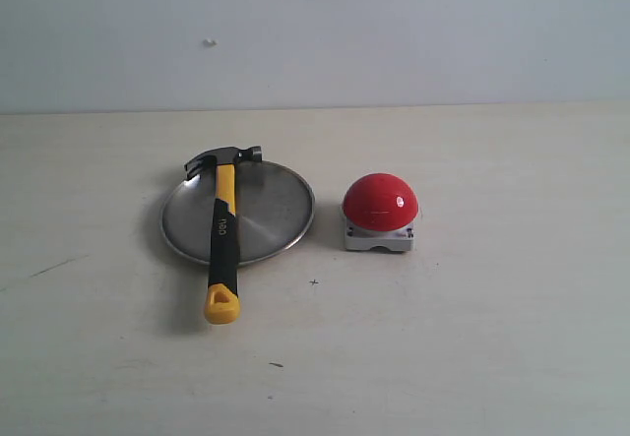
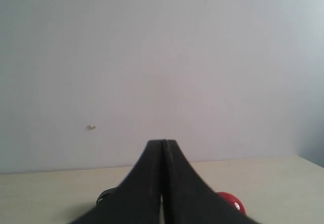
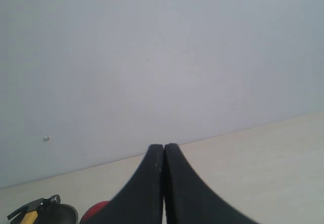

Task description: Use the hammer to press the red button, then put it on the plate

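The hammer (image 1: 224, 227) lies across the plate (image 1: 276, 210), its dark head at the far rim and its yellow looped end on the table in front. To the right of the plate sits the red button (image 1: 380, 203) on its grey-white base. Neither gripper shows in the exterior view. My left gripper (image 2: 163, 143) is shut with nothing in it; a sliver of the red button (image 2: 233, 202) and a dark bit of the hammer (image 2: 104, 196) peek past it. My right gripper (image 3: 164, 146) is shut and empty too, with the hammer (image 3: 35, 206) and red button (image 3: 96, 209) low beside it.
A pale wall (image 1: 315, 32) closes the back of the beige table (image 1: 492, 338). A small white speck (image 1: 209, 42) marks the wall.
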`<action>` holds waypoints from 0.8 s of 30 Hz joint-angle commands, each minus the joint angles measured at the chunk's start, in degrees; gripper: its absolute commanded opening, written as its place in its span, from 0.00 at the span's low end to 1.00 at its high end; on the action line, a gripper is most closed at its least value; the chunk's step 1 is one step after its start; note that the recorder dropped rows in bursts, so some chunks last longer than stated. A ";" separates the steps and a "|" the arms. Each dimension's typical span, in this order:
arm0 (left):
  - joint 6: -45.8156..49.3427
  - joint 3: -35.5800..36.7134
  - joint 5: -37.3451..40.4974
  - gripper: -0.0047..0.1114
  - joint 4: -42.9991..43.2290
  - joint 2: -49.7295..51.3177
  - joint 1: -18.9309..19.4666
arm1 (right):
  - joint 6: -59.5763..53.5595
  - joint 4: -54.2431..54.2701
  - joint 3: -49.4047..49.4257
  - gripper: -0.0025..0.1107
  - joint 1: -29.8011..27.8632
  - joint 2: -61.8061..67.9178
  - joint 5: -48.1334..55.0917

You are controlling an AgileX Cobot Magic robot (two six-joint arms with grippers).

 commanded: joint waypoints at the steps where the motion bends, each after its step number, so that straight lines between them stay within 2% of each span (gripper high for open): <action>1: -0.12 0.58 -0.50 0.04 -0.87 -0.33 -0.27 | 0.07 0.00 0.33 0.02 -0.18 -0.31 0.18; 13: 0.20 0.58 -0.28 0.04 -2.70 -0.33 -0.27 | 0.07 0.00 0.33 0.02 -0.18 -0.31 0.19; 16: 0.08 0.58 -0.51 0.04 -1.70 -0.33 -0.27 | 0.07 0.00 0.33 0.02 -0.18 -0.31 0.19; 18: -2.80 0.58 -0.19 0.04 1.98 -0.33 -0.27 | 0.07 0.00 0.33 0.02 -0.18 -0.31 0.19; 21: -18.23 0.58 -2.64 0.04 18.04 -0.33 -0.27 | 0.07 0.00 0.33 0.02 -0.18 -0.31 0.19; 24: -54.48 0.58 -8.34 0.04 52.28 -0.33 -0.27 | 0.07 0.00 0.33 0.02 -0.18 -0.31 0.19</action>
